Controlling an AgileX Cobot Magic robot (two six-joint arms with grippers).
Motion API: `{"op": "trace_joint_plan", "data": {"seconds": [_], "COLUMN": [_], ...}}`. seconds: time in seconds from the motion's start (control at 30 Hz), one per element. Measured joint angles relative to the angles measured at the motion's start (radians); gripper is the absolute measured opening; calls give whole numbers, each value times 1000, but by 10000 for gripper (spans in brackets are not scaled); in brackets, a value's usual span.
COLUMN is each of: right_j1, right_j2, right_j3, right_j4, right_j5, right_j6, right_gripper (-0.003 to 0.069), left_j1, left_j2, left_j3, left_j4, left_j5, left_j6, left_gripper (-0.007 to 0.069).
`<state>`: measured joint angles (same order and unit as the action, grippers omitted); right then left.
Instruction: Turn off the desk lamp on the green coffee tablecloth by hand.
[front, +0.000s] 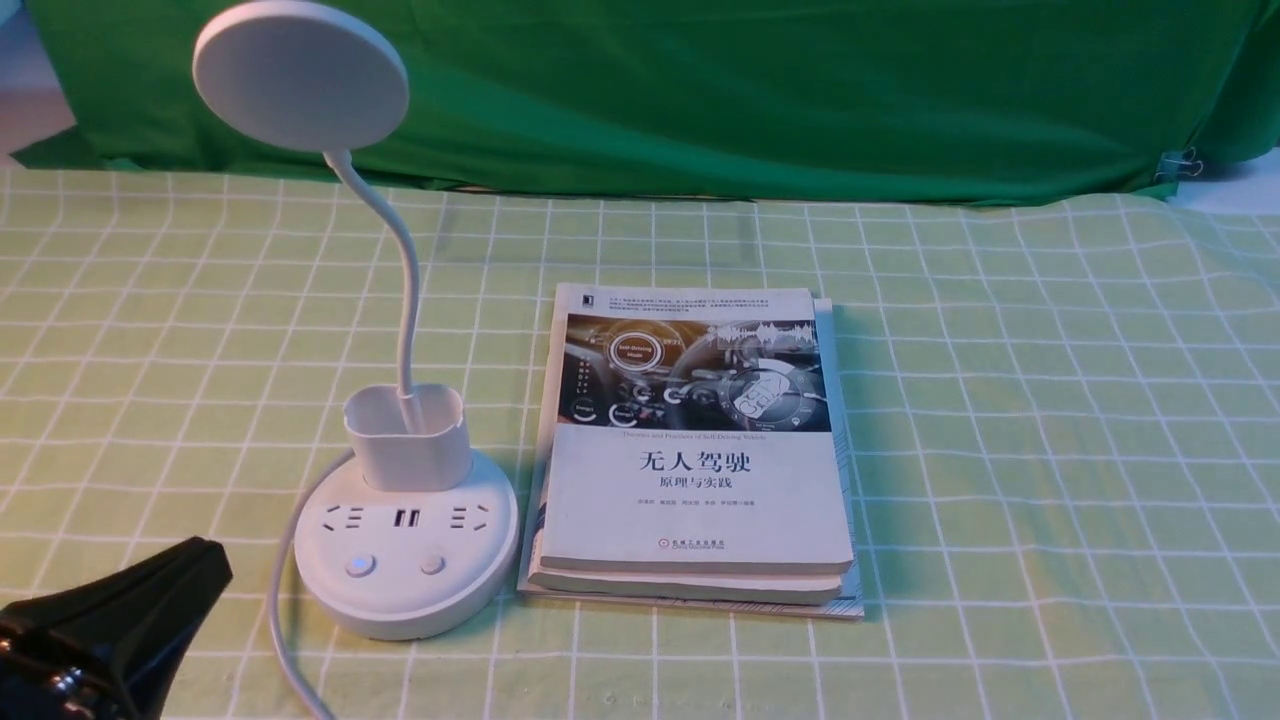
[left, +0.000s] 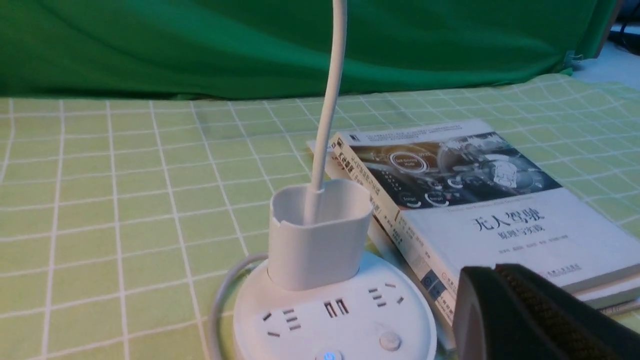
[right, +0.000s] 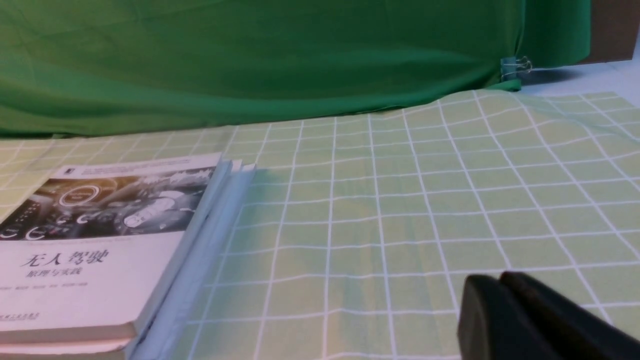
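- White disc-headed desk lamp (front: 408, 440) stands left of centre on the yellow-green gridded tablecloth (front: 1050, 450), its base just beside stacked white books (front: 695, 500).
- Black left hand (front: 200, 565) near the base: closed, empty.
- Black right hand (right: 492, 295): closed, empty, apart from the books.

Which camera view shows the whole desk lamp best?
The front view: the lamp shows whole there, from head down to base. The left wrist view shows only its neck, cup and most of the base, with the head cut off. The right wrist view does not show it.
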<state>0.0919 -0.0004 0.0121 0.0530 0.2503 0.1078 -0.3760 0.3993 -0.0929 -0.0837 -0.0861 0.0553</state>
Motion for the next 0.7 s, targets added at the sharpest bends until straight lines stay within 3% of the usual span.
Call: {"op": "trace_joint_plan", "data": {"seconds": [0.1, 0.4, 0.7], "right_j1": [0, 0, 0], "right_j2": [0, 0, 0], "right_j3": [0, 0, 0], "right_j4": [0, 0, 0], "right_j5": [0, 0, -1], "right_j6": [0, 0, 2], "right_gripper": [29, 29, 29], "left_j1": [49, 345, 416], "left_j2": [-30, -233, -394], "left_j3": [15, 97, 100], "left_j4": [4, -9, -19], "left_j5": [-58, -87, 86], "left_j6": [11, 18, 18], "left_gripper": [-1, -1, -1]}}
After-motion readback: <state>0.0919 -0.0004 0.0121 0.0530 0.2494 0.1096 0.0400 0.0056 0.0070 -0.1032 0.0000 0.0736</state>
